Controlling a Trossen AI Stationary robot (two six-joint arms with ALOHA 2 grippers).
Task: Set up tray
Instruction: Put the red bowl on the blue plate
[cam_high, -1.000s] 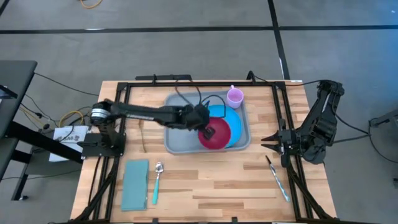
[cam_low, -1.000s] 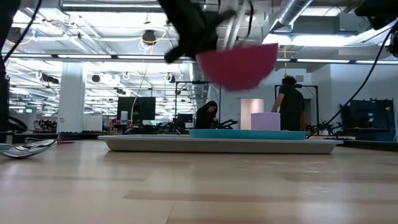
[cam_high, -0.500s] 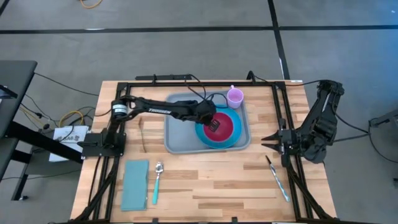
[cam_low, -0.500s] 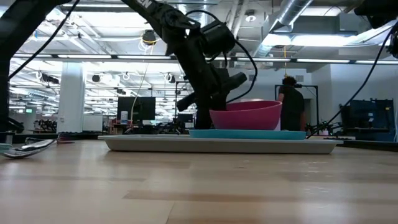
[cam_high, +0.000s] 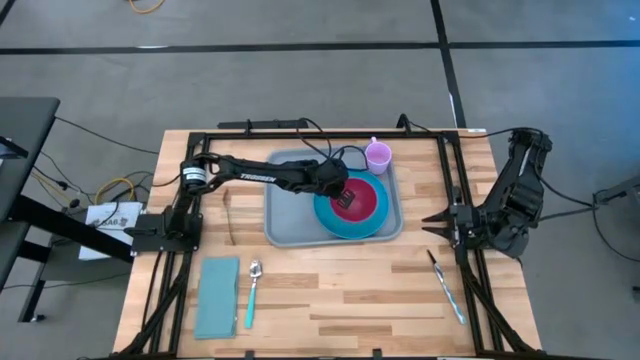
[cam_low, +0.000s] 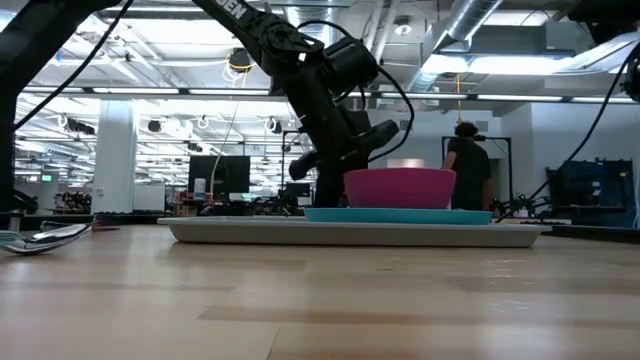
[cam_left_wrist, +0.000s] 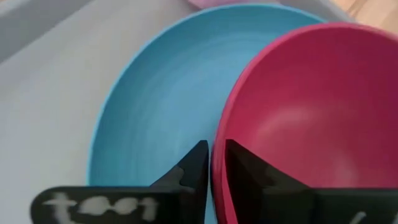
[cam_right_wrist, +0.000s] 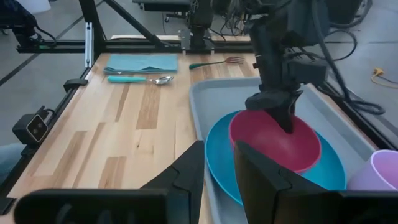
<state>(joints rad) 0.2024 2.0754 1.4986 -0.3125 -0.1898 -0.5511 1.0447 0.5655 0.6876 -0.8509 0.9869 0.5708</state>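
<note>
The grey-blue tray (cam_high: 285, 215) lies at the middle of the table's far half. A round blue plate (cam_high: 335, 222) sits on it. A magenta bowl (cam_high: 367, 200) stands level on the plate (cam_low: 400, 214). My left gripper (cam_high: 345, 198) slants down at the bowl's left rim, slightly open. One finger (cam_left_wrist: 193, 174) stands outside the rim and the other (cam_left_wrist: 245, 171) inside. My right gripper (cam_high: 437, 222) waits open above the table's right edge, holding nothing. My left gripper straddles the bowl's left rim (cam_left_wrist: 219, 134), slanting down from the table's left. I cannot tell whether either finger touches the rim. The bowl (cam_low: 398, 187) rests upright on the plate by its base.
A lilac cup (cam_high: 378, 155) stands in the tray's far right corner. A teal folded napkin (cam_high: 218, 296) and a spoon (cam_high: 252, 290) lie near the front left. A knife (cam_high: 447, 287) lies at the front right. A black frame (cam_high: 300, 132) borders the table.
My left gripper has come down with the magenta bowl, from well above the tray onto the blue plate. Half a second ago the bowl stood tilted with its left rim raised. Now it stands level on the plate.
</note>
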